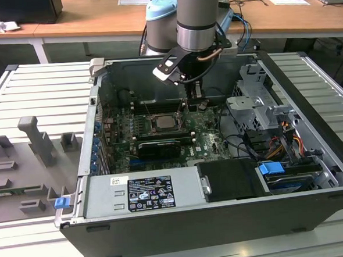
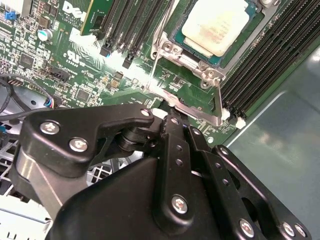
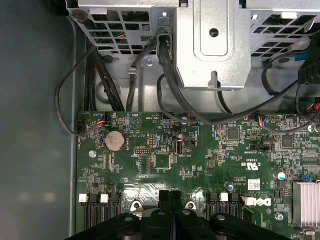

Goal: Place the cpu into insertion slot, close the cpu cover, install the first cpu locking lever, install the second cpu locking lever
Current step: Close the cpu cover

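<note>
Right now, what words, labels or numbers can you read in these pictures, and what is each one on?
Label on the grey metal box, exterior view: print too small to read.
White logo on the green board, in both wrist views: a maker's mark, not quoted.
Small white codes on the board: too small to read.

- A pale ribbed metal table (image 1: 35, 90) spans the scene.
- Grey moulded fixtures (image 1: 35, 140) stand on the table, toward the exterior view's left.
- Wooden desks (image 1: 106, 19) run behind the table.
- Crumpled white paper (image 1: 3, 24) lies beyond the table's far edge.
</note>
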You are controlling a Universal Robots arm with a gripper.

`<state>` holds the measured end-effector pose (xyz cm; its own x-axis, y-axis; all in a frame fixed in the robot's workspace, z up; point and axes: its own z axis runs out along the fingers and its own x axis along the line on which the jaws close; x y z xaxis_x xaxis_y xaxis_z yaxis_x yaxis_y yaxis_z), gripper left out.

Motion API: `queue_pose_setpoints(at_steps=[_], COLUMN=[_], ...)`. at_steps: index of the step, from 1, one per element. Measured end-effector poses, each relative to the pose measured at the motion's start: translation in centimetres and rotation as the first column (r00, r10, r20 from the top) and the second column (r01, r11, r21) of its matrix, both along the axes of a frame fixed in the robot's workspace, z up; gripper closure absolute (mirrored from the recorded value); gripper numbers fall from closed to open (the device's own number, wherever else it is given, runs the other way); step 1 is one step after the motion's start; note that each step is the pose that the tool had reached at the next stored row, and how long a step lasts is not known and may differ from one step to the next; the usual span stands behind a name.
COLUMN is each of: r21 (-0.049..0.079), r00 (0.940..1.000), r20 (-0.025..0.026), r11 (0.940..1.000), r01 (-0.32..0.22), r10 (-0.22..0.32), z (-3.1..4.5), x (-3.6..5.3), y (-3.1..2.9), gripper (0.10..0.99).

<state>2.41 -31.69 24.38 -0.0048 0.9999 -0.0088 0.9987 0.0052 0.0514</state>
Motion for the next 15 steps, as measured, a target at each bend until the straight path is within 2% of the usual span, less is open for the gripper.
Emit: queue_pose_setpoints(at_steps=[15], r21=[0.0], r00=[1.0], r20=[0.0], r11=[1.0], r01=[0.0], r10=[0.0], z=[0.0], x=[-0.33], y=[0.0], gripper=[0.98])
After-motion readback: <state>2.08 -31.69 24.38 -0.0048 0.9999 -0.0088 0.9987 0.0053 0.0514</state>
